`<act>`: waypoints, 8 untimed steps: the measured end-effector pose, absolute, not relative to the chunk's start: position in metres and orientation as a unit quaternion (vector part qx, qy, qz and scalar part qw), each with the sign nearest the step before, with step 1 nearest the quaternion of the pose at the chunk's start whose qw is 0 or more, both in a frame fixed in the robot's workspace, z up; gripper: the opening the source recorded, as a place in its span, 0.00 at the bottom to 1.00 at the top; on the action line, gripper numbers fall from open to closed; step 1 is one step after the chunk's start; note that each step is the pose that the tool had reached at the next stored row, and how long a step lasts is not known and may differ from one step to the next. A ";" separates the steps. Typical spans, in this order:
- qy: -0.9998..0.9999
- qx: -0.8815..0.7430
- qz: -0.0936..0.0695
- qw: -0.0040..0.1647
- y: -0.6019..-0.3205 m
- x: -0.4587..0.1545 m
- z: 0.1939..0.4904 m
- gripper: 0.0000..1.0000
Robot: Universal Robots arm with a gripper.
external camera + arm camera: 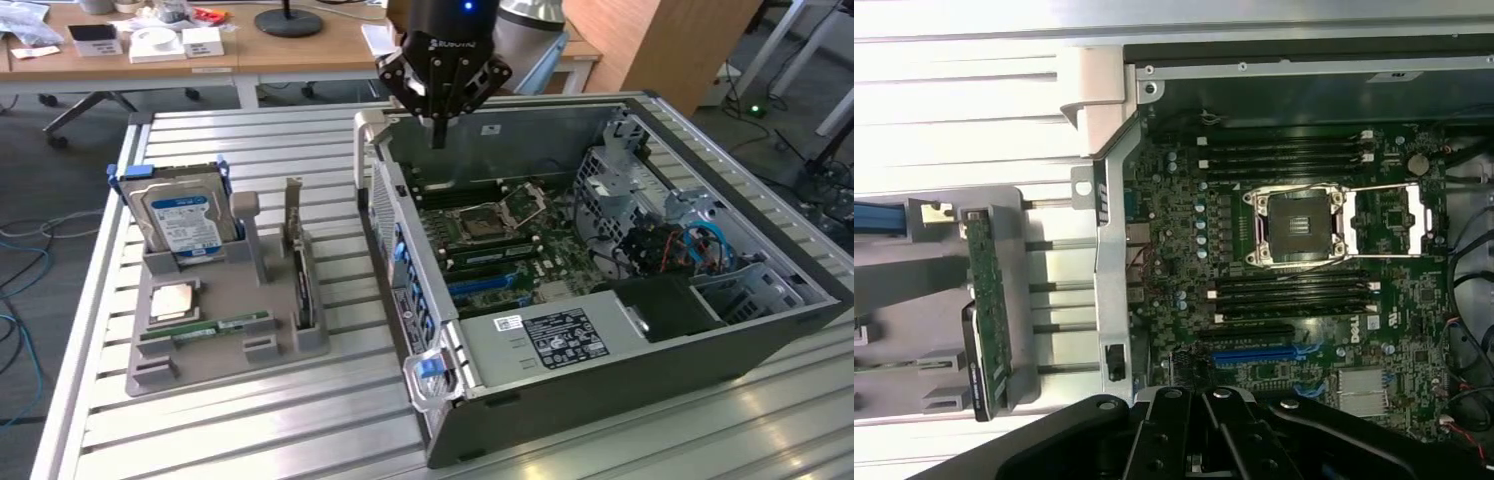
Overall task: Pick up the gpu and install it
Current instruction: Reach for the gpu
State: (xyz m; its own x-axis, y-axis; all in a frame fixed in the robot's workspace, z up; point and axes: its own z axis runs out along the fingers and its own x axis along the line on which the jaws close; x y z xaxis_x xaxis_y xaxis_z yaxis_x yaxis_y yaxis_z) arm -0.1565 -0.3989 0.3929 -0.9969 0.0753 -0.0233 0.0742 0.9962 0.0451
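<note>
The gpu [299, 262] stands on edge in a slot of the grey holder tray [214, 350], its silver bracket pointing up; in the wrist view the gpu [987, 312] appears edge-on as a thin green board. My gripper [438, 138] hangs above the far side of the open computer case [627, 385], well to the exterior view's right of the gpu. Its fingers are shut with nothing between them. In the wrist view my gripper [1202, 400] hovers over the motherboard [1304, 230], near a blue expansion slot [1264, 355].
On the tray a hard drive [184, 218] with a blue-white label stands upright, and a CPU chip [174, 300] and a RAM stick [220, 325] lie flat. Inside the case are the power supply [561, 335] and a drive cage [627, 190]. Desks stand behind.
</note>
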 end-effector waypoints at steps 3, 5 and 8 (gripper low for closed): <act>0.999 0.037 0.022 0.012 -0.399 -0.160 0.393 0.10; 0.999 0.037 0.022 0.012 -0.399 -0.163 0.393 0.10; 0.999 0.037 0.022 0.012 -0.399 -0.166 0.393 0.10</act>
State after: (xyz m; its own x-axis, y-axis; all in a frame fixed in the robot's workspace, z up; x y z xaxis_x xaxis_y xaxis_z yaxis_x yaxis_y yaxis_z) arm -0.1665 -0.3988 0.3926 -0.9969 0.0752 -0.0233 0.0741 0.9962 0.0451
